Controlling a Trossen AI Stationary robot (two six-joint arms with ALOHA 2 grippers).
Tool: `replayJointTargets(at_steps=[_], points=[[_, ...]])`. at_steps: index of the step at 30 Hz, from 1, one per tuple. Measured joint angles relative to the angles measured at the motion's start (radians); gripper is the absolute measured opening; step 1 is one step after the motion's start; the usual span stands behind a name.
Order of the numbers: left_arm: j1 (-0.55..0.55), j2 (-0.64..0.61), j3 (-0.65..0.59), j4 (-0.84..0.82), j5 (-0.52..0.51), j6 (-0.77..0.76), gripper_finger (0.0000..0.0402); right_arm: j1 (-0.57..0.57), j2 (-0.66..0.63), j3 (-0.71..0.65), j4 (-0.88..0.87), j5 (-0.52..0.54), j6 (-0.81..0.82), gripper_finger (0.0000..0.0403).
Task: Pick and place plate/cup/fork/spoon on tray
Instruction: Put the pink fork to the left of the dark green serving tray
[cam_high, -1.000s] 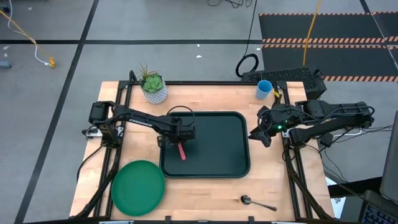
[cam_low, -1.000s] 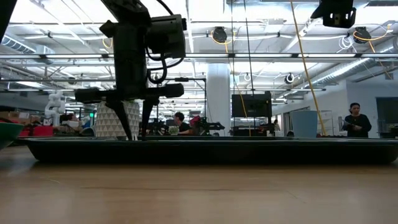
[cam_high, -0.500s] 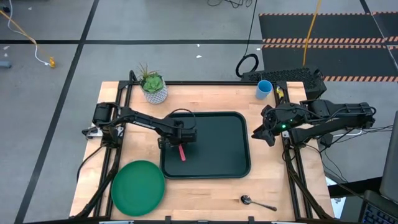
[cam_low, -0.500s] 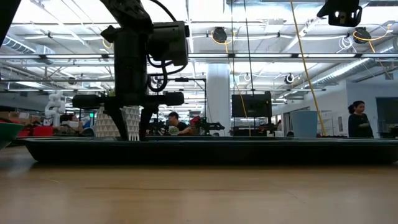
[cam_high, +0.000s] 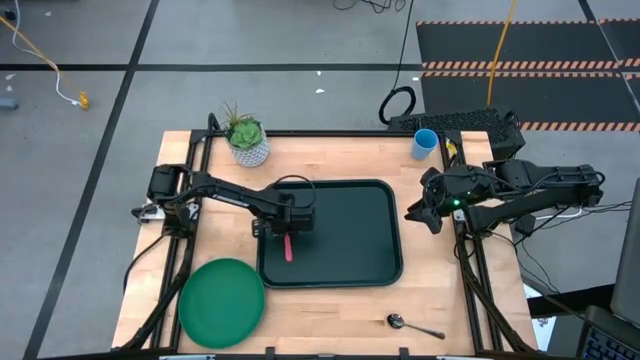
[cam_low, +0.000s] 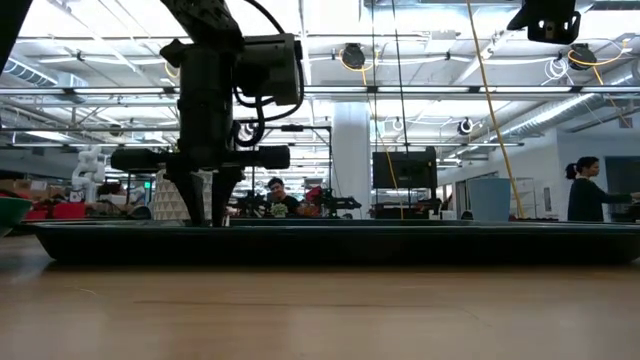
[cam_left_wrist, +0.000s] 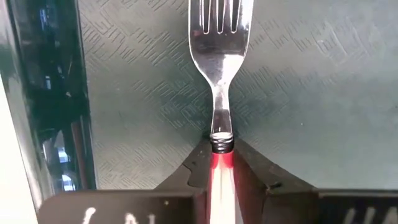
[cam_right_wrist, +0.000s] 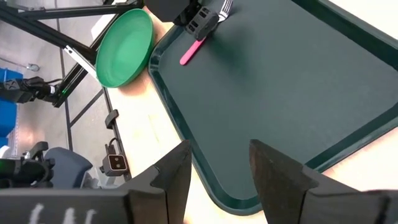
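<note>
The fork (cam_left_wrist: 221, 50), with silver tines and a pink-red handle, is in my left gripper (cam_high: 285, 225), which is shut on it low over the left part of the dark tray (cam_high: 345, 235). The green plate (cam_high: 222, 301) lies flat on the table at the near left. The light-blue cup (cam_high: 425, 143) stands at the far right. The silver spoon (cam_high: 413, 324) lies near the front edge. My right gripper (cam_high: 420, 212) is open and empty above the table, just right of the tray. My left gripper pinches the fork's pink handle (cam_left_wrist: 222, 171) between its two fingers, at the end next to the metal neck. The fingers point down from above. The fork lies about level, with its tines (cam_left_wrist: 219, 22) over the tray floor and its handle's free end (cam_high: 288, 252) toward the near edge. Whether it touches the tray cannot be told.
A white speckled plant pot (cam_high: 247, 140) stands at the far left, behind the tray's corner. The tray's raised rim (cam_low: 330, 242) runs around its floor. Bare wood lies between the tray and the table's front edge (cam_high: 330, 310).
My left gripper has shifted slightly toward the table's left edge and sunk a little over the tray. The fork has turned with it: its pink handle, which slanted before, now points straighter toward the near edge. My right gripper has barely moved.
</note>
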Motion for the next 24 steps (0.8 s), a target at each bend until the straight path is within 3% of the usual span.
replayJointTargets(at_steps=[12,24], points=[[-0.001,-0.010,0.014,-0.058,0.048,0.067,0.0050,0.000,0.000,0.000,0.000,0.001,0.000,0.0150],[0.032,-0.071,0.015,-0.210,0.004,0.130,0.0047,0.000,-0.002,0.000,0.001,0.023,0.005,0.0150]])
